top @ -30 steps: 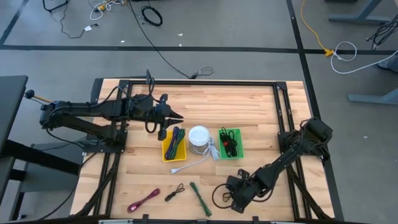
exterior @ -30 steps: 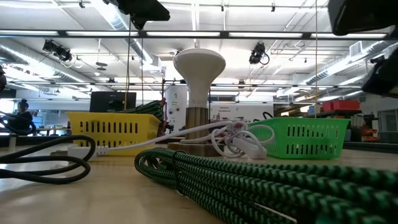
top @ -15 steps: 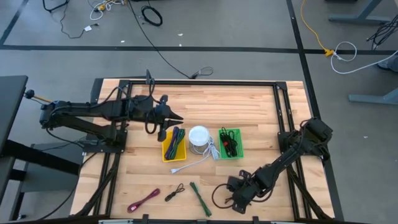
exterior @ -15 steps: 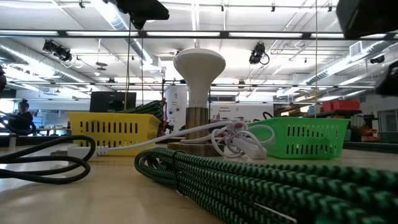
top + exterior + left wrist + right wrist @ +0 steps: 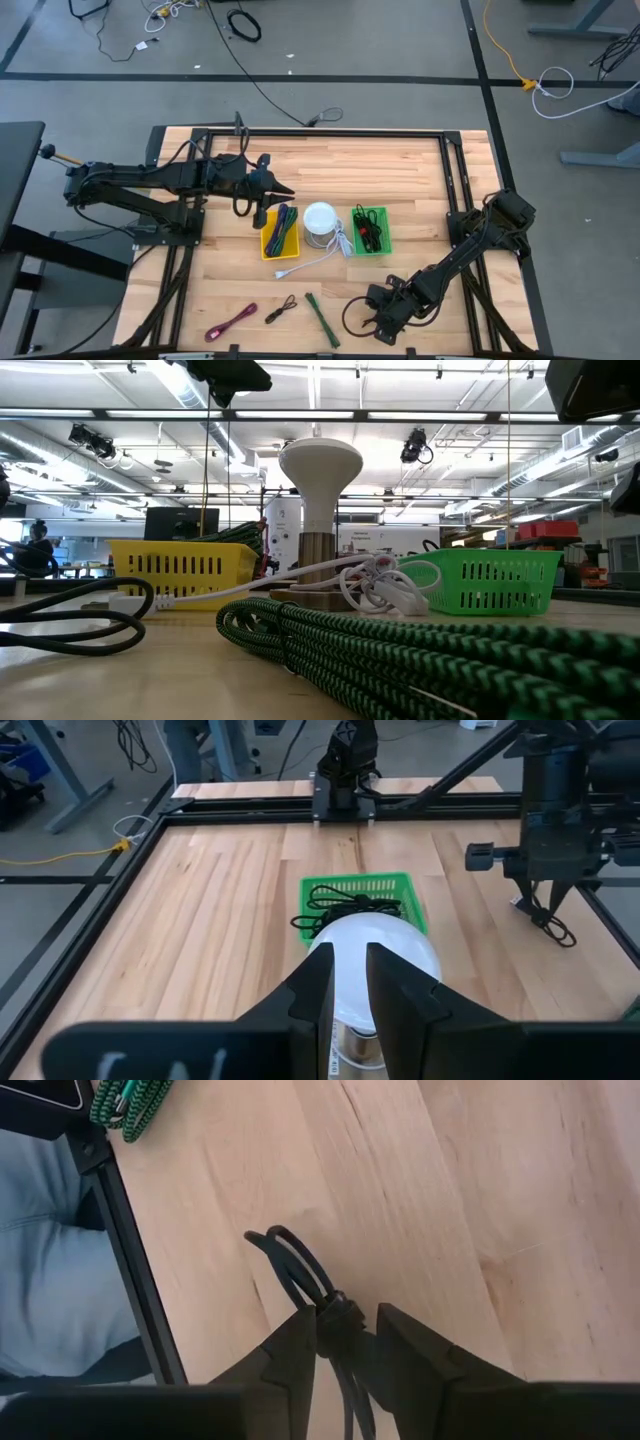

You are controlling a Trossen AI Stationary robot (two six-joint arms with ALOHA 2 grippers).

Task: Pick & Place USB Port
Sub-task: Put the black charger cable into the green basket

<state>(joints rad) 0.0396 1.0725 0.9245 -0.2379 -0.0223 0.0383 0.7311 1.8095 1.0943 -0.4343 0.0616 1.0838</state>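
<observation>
Since the black cable (image 5: 322, 1312) is limp and light, right gripper (image 5: 345, 1330), lower centre, is lined up to pinch its bundled middle.

Task item = black USB cable (image 5: 335, 1330), thin & bundled w/ a tie at mid-length, loop end fanning out past the tie; it sits between the right gripper (image 5: 345, 1342) fingers, not yet pinched at the tied spot, above bare wood near the table's front edge. In high view the same cable (image 5: 352, 313) shows as a dark loop at the gripper tip, front-right of centre, well apart from the green basket (image 5: 381, 214) w/ black cables and the yellow basket (image 5: 268, 240) w/ dark cables
</observation>
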